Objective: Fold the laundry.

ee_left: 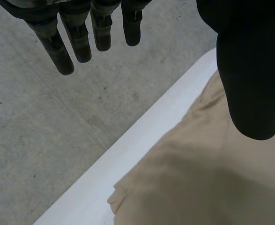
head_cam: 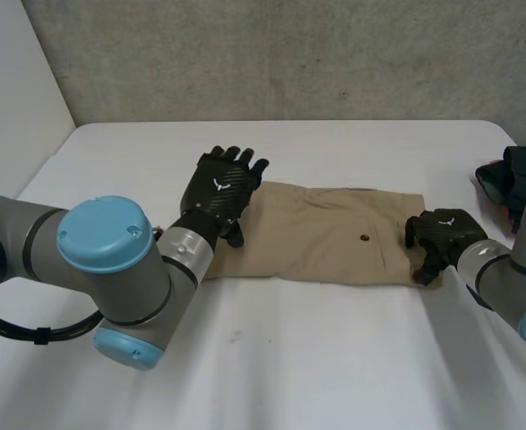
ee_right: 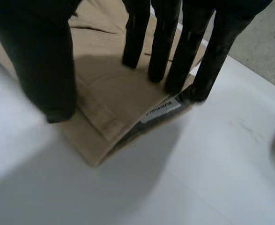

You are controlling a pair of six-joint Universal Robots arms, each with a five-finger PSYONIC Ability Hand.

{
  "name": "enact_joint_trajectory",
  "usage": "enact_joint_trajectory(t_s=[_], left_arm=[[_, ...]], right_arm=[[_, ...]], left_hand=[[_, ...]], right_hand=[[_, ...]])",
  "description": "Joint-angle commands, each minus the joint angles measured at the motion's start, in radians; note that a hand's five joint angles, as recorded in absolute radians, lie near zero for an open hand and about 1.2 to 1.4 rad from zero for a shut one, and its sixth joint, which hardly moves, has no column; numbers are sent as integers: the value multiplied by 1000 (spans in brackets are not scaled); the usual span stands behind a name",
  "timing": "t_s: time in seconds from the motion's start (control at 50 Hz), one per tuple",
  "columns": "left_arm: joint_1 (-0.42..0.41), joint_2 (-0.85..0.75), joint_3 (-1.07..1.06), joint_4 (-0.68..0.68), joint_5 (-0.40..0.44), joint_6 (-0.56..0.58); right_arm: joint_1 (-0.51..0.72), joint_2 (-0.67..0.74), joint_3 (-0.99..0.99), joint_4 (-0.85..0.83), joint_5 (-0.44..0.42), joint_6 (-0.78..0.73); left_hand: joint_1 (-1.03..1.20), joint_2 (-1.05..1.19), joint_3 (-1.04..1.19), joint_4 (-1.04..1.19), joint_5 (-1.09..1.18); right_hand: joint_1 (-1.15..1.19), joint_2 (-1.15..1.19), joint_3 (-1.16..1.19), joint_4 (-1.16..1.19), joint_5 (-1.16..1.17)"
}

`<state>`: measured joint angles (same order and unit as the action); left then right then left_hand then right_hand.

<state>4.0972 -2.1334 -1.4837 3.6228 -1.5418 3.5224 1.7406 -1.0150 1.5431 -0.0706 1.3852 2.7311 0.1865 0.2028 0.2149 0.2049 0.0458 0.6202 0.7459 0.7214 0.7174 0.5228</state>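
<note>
A tan garment [head_cam: 325,237], folded into a long strip, lies across the middle of the white table [head_cam: 271,358]. My left hand [head_cam: 219,193] hovers over its left end, fingers [ee_left: 64,51] straight and spread, holding nothing. The tan cloth [ee_left: 198,178] lies below the thumb [ee_left: 252,70]. My right hand [head_cam: 442,235] is on the garment's right end. There its straight fingers [ee_right: 174,61] stand on the tan cloth [ee_right: 109,103] near a corner with a white label [ee_right: 160,110], and the thumb [ee_right: 48,70] comes down apart from them at the cloth's edge.
A dark bundle of clothing [head_cam: 513,179] lies at the table's right edge, behind my right arm. A grey wall [head_cam: 289,54] stands behind the table. The table's far edge [ee_left: 128,154] runs close to the garment's left end, with the grey wall [ee_left: 43,140] beyond.
</note>
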Motion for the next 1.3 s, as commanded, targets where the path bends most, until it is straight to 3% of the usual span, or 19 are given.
enact_joint_trajectory(t_s=[0.02,0.24,0.4,0.48,0.58,0.68,0.8,0.82,0.84,0.86,0.88,0.9,1.0,1.02,1.1,1.16,1.3], left_arm=[[0,-2,2,-1,-3,-7],[9,84,-21,-13,-4,-13],[20,151,-75,-13,-3,-74],[34,162,-86,-13,-3,-91],[52,168,-98,-13,-4,-94],[57,167,-98,-10,-4,-94],[61,165,-79,-10,-4,-105],[61,164,-78,-10,-4,-106],[64,162,-72,-10,-6,-109],[66,158,-61,-12,-6,-115],[68,156,-53,-12,-6,-119],[68,155,-46,-13,-6,-125],[57,141,32,-55,-1,-192],[55,136,46,-62,-1,-200],[37,66,141,-150,0,-238],[-12,-14,230,-237,0,-255],[-51,-189,385,-417,-4,-257]], right_arm=[[-36,49,-17,-37,21,-76],[-136,-165,38,-9,8,-207],[-144,-175,3,-9,8,-523],[-38,-174,-34,-28,-26,-593],[192,-146,-87,-83,-208,-597],[312,-50,-118,-127,-363,-610],[463,96,-184,-120,-396,-600],[468,104,-187,-117,-396,-596],[473,101,-187,-113,-391,-585],[473,96,-187,-112,-385,-579],[476,76,-184,-109,-355,-549],[473,64,-184,-106,-332,-516],[425,-25,-184,-113,-192,-127],[395,-69,-181,-115,-157,28],[303,-137,-181,-100,-117,310],[267,-119,-185,-84,-117,346],[252,59,-316,63,-95,240]], left_hand=[[-12,-28,-40,-30,-46],[-12,-28,-40,-30,-46],[-12,-28,-40,-30,-46],[-12,-28,-40,-30,-46],[-12,-28,-40,-30,-46],[-12,-28,-40,-30,-46],[-12,-28,-40,-30,-46],[-12,-28,-40,-30,-46],[-12,-28,-40,-30,-46],[-12,-28,-40,-30,-46],[-12,-28,-40,-30,-46],[-12,-28,-40,-30,-46],[-12,-28,-40,-30,-46],[-12,-28,-40,-30,-46],[-12,-28,-40,-30,-46],[-12,-28,-40,-30,-46],[-11,-27,-40,-30,-45]], right_hand=[[776,650,675,679,699],[776,650,675,679,699],[776,650,675,679,699],[776,650,675,679,699],[776,650,675,679,699],[776,650,675,679,699],[776,650,675,679,699],[568,442,467,471,491],[147,21,46,50,70],[-29,-154,-130,-126,-106],[-347,-473,-448,-444,-424],[-446,-571,-547,-543,-523],[-446,-571,-547,-543,-523],[-446,-571,-547,-543,-523],[-446,-571,-547,-543,-523],[-446,-571,-547,-543,-523],[-446,-571,-547,-543,-523]])
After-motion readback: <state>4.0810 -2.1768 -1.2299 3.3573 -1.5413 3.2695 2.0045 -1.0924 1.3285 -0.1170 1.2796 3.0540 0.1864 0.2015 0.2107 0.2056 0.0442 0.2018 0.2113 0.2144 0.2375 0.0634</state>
